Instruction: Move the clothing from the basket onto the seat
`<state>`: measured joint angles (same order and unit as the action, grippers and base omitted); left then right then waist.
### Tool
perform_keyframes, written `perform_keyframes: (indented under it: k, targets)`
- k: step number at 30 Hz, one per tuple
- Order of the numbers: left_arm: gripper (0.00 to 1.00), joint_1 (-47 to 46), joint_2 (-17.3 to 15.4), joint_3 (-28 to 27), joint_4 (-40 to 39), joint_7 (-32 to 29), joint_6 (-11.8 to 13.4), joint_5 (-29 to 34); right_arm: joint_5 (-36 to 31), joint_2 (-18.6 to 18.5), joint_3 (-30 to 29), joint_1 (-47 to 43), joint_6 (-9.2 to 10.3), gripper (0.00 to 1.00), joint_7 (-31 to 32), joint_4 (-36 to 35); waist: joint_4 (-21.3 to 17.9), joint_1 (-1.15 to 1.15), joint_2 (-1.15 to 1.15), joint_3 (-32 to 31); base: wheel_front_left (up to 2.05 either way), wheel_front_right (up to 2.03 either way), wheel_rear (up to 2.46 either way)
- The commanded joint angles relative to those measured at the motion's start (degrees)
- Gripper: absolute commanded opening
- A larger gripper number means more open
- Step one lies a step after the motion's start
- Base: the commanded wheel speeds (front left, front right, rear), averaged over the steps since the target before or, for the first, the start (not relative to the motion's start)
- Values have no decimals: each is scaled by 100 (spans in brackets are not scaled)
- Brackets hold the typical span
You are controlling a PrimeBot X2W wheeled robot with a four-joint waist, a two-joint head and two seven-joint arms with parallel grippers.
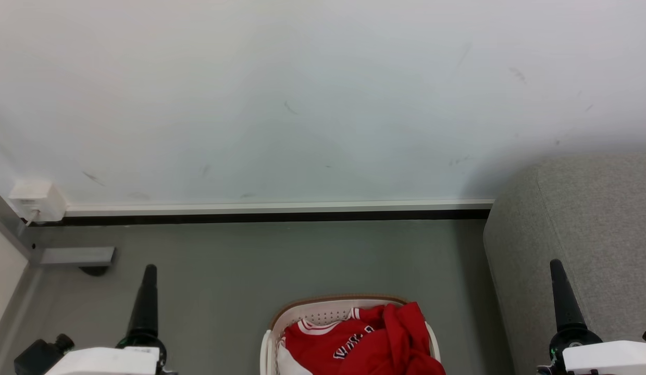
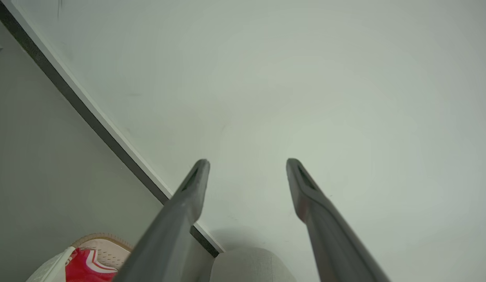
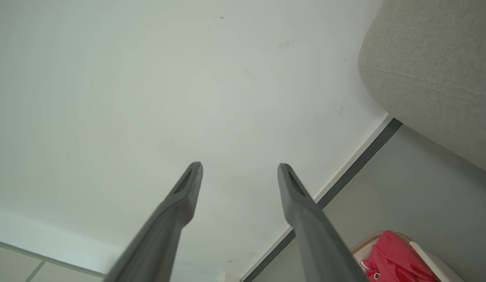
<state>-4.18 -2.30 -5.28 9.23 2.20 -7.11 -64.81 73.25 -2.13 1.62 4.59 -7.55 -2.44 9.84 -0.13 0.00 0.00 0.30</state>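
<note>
The red clothing [image 1: 364, 338] lies in the basket [image 1: 323, 304] on the floor, near the grey seat [image 1: 588, 224]. Nothing is picked up yet. The left gripper [image 2: 247, 162] and right gripper [image 3: 240, 166] gape wide, both empty. Next, I think, one must dip down and pinch the clothing, though part of the pile is cut off.

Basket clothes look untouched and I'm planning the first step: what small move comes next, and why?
Probably lower the right gripper toward the clothing in the basket: it and the left gripper stand open and empty, aimed at the wall, the red pile lies in the basket, and the seat is on that side.
</note>
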Motion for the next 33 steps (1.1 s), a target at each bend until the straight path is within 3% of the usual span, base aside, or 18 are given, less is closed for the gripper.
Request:
perform_keyframes:
  k: [1, 22, 33]
  targets:
    - [100, -27, -49, -6, -122, 92, -29, 269, -230, -63, 16, 149, 4, 100, -63, -124, -3, 0, 0, 1, 0, 0, 0]
    - [100, 87, -61, 25, -245, 462, -34, 2697, -2591, -76, 546, 186, 5, 100, -435, -40, -23, 0, 0, -18, 0, 0, 0]
    - [100, 172, -129, 255, -214, 630, 133, 3783, -3713, -80, 649, 164, 6, 100, -605, 95, -28, 0, 0, -67, 0, 0, 0]
